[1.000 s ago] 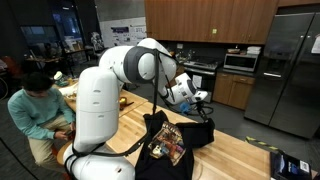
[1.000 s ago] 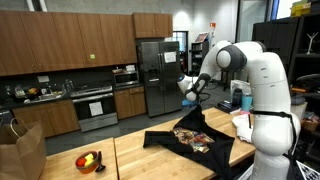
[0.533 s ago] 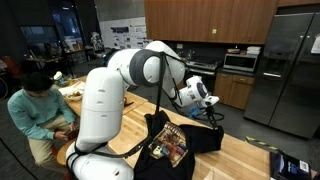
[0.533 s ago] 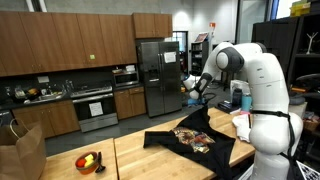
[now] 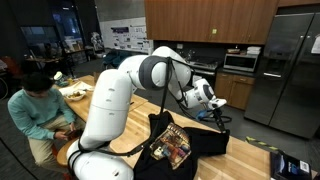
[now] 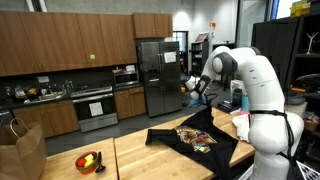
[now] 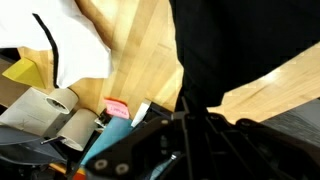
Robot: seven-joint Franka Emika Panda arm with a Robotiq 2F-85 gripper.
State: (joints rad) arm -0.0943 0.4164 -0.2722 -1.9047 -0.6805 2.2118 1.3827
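I've got the gripper [image 5: 218, 112] fingers pinching the far corner of the black shirt [image 5: 203, 142]. Corner's raised. The rest lies on the wooden table [image 5: 250, 156].

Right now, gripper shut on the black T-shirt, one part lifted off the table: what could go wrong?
1. The gripper holds only a small pinch of the black T-shirt, so the fabric could slip out.
2. Most of the T-shirt lies on the wooden table. Pulling further may drag and bunch it.
3. A seated person is close beside the robot, and a wide arm swing could come near them.
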